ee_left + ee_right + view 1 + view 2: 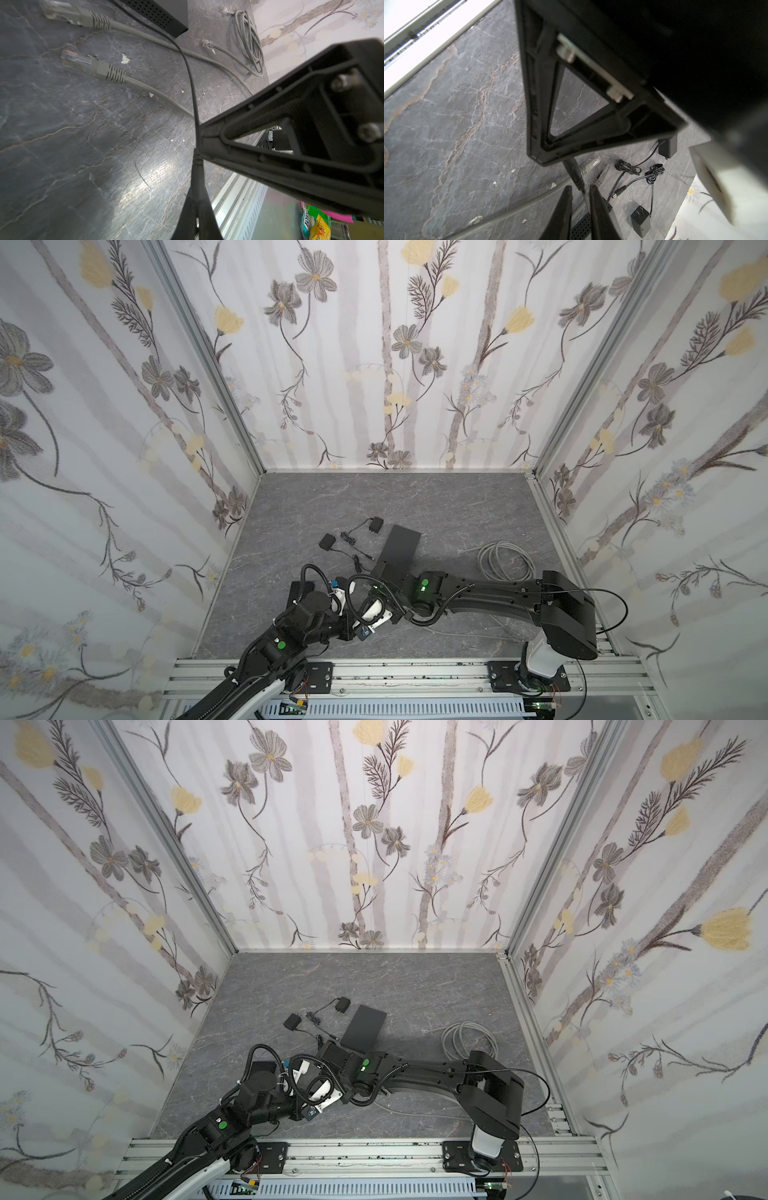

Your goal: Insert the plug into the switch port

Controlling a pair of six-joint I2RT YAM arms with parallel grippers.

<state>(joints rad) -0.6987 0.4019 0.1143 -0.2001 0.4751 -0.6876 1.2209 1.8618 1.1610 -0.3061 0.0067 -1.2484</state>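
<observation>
Holding the plug (197,166) clenched in the left tool (196,193), short of the switch (401,545), we judge it light and stiff, best gripped on its sleeve; whether the right tool (579,187) pinches its limp cord (194,104) we cannot tell.

Both arms low, wrists meeting at lower centre in both top views.
left arm (278,645) comes in from the bottom left, wrist bent toward the right; right arm (490,593) rises from its base at bottom right, stretches flat to the left, wrist dropped toward the bottom edge; left gripper (197,166) clamped tight on the plug (198,176); right gripper (566,173) also pinched on the plug, jaws barely apart.
</observation>
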